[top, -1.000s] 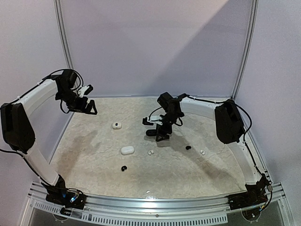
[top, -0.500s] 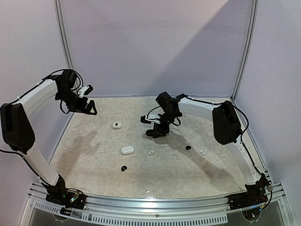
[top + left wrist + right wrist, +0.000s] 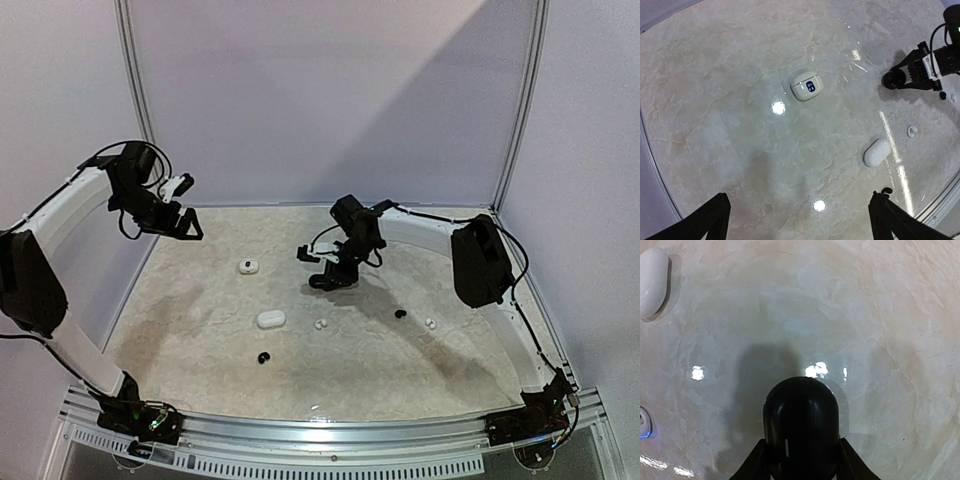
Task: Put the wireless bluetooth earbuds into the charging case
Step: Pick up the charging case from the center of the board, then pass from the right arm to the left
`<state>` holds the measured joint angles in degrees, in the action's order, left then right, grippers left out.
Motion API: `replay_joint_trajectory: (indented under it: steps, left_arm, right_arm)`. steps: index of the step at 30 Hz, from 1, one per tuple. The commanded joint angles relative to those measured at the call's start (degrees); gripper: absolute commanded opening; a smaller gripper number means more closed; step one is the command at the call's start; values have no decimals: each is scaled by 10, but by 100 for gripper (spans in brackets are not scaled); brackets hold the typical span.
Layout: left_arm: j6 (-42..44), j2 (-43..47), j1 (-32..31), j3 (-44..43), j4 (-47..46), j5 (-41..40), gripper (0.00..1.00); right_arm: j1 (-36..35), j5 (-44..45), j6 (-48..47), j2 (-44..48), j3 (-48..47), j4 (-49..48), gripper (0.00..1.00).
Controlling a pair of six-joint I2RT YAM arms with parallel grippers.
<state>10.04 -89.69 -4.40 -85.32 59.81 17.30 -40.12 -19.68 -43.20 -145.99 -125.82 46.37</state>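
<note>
- Now the right gripper has clamped the black case at mid-frame, seemingly still on the table.
- Left gripper: spread wide, empty, upper left.
- Buds untouched; the case probably needs opening first.

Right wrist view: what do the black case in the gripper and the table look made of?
The black case: probably moulded plastic, glossy; smooth rounded shell with soft sheen. The table: marble-look stone or laminate, polished; pale veining and mirrored light spots. Which one is unclear.

Bright overhead light, glare spots (soft shadows).
</note>
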Motion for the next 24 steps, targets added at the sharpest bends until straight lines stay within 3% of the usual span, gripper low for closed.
replay_joint_trajectory:
  steps: [1, 3, 7, 12, 15, 18, 24]
  left_arm:
    - [35, 48, -1, 14, 27, 37, 98]
    - [32, 71, -1, 20, 17, 59, 96]
    - [-52, 129, 3, 33, -47, 72, 81]
    - [-137, 257, 1, 144, -255, 157, 87]
    - [-218, 278, -14, 179, -373, 194, 85]
    - [-221, 262, -68, 169, -398, 204, 85]
    - [-191, 253, -163, 172, -447, 228, 93]
  right_arm:
    - [-10, 78, -2, 56, 61, -76, 17]
    - [-15, 115, 12, 121, 130, -158, 17]
    - [-24, 160, 26, 235, 206, -286, 12]
    - [-77, 246, -47, 337, 242, -355, 13]
    - [-118, 291, -119, 380, 259, -395, 13]
    - [-159, 335, -177, 401, 260, -430, 12]
    - [-222, 396, -289, 395, 231, -457, 13]
